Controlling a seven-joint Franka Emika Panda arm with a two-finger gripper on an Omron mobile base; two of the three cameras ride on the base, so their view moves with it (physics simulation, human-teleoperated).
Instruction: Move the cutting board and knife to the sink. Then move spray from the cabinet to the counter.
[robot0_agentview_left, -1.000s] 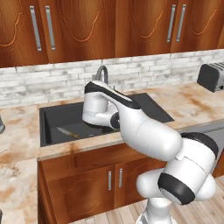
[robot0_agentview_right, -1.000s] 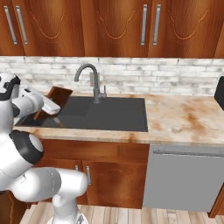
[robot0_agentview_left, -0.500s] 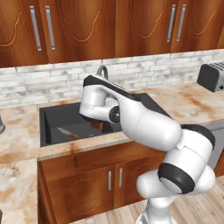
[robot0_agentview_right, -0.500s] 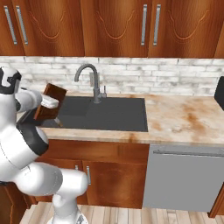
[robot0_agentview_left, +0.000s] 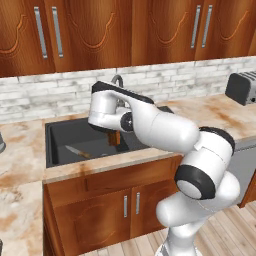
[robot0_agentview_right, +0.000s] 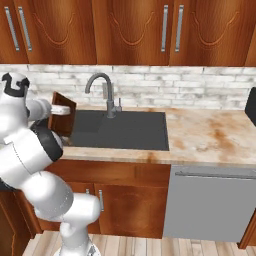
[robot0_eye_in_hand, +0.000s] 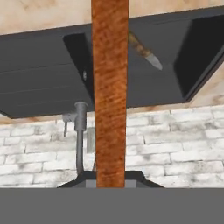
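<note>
My gripper (robot0_agentview_left: 116, 131) is shut on the cutting board (robot0_agentview_left: 115, 138), a dark brown wooden slab held on edge over the left part of the sink (robot0_agentview_left: 60, 140). In the right base view the cutting board (robot0_agentview_right: 64, 114) stands tilted above the sink (robot0_agentview_right: 125, 131), the gripper (robot0_agentview_right: 59, 110) at its near edge. Seen edge-on in the hand view, the cutting board (robot0_eye_in_hand: 110, 87) rises from the gripper (robot0_eye_in_hand: 110, 179). The knife (robot0_agentview_left: 76, 151) lies on the basin floor, and the hand view shows the knife (robot0_eye_in_hand: 144, 52) beside the board. The cabinet (robot0_agentview_left: 100, 30) doors are closed, so the spray is hidden.
A gooseneck faucet (robot0_agentview_right: 100, 86) stands behind the basin. The counter (robot0_agentview_right: 210, 135) stretches right to a toaster (robot0_agentview_left: 242, 87). A brick backsplash (robot0_agentview_right: 150, 85) runs under the upper cabinets. Lower doors and a dishwasher front (robot0_agentview_right: 215, 205) sit below the worktop.
The arm has swung a little left over the basin, and the held cutting board has tipped more upright. The knife has not moved.
</note>
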